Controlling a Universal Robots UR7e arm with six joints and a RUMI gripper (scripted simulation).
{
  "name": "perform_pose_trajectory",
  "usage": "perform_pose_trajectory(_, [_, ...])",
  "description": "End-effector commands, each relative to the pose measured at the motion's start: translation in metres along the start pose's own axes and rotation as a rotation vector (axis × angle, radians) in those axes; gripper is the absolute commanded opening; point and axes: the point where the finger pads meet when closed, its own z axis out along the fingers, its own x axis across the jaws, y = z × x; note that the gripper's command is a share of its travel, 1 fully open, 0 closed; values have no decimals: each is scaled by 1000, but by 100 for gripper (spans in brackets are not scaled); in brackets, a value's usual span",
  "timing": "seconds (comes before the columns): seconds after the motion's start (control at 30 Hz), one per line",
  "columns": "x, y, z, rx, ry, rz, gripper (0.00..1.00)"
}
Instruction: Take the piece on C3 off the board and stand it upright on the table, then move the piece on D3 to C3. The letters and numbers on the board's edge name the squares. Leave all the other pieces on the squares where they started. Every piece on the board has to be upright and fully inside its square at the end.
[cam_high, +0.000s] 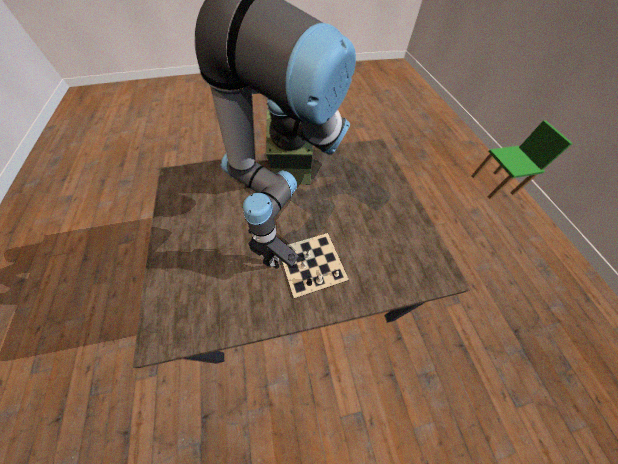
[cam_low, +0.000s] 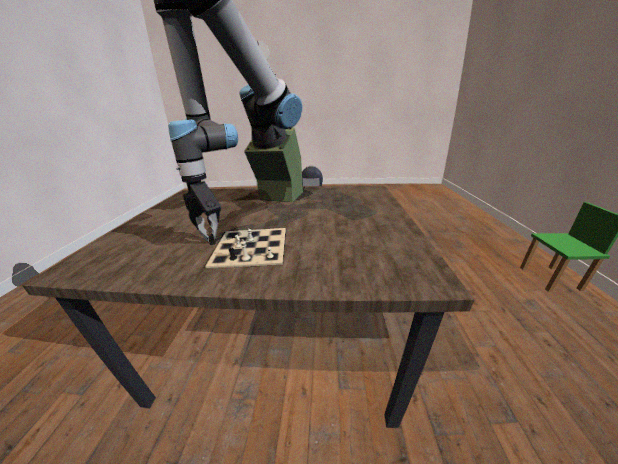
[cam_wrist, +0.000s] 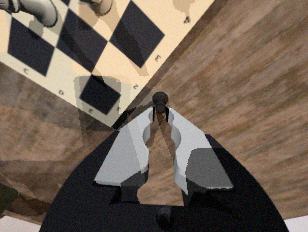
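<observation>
A dark chess piece stands on the table just off the board's number edge near row 1. My gripper is low around it, its fingertips opened slightly, a narrow gap beside the piece. On the board, a white piece is upright on D3. C3 looks empty. The top view shows the dark piece too small to make out at the fingers.
A white piece stands on C2. On row 5 are a black piece on D5, a tall white piece on C5 and a white piece on A5.
</observation>
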Motion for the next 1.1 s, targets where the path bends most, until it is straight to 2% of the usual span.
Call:
perform_pose_trajectory(0.0, [0, 0, 0, 0, 1, 0, 12])
perform_pose_trajectory(0.07, [0, 0, 0, 0, 1, 0, 12])
perform_pose_trajectory(0.1, [0, 0, 0, 0, 1, 0, 16])
perform_pose_trajectory(0.17, [0, 0, 0, 0, 1, 0, 16])
perform_pose_trajectory(0.2, [0, 0, 0, 0, 1, 0, 20])
perform_pose_trajectory(0.7, [0, 0, -1, 0, 1, 0, 20])
perform_pose_trajectory(1.07, [0, 0, -13, 0, 1, 0, 20])
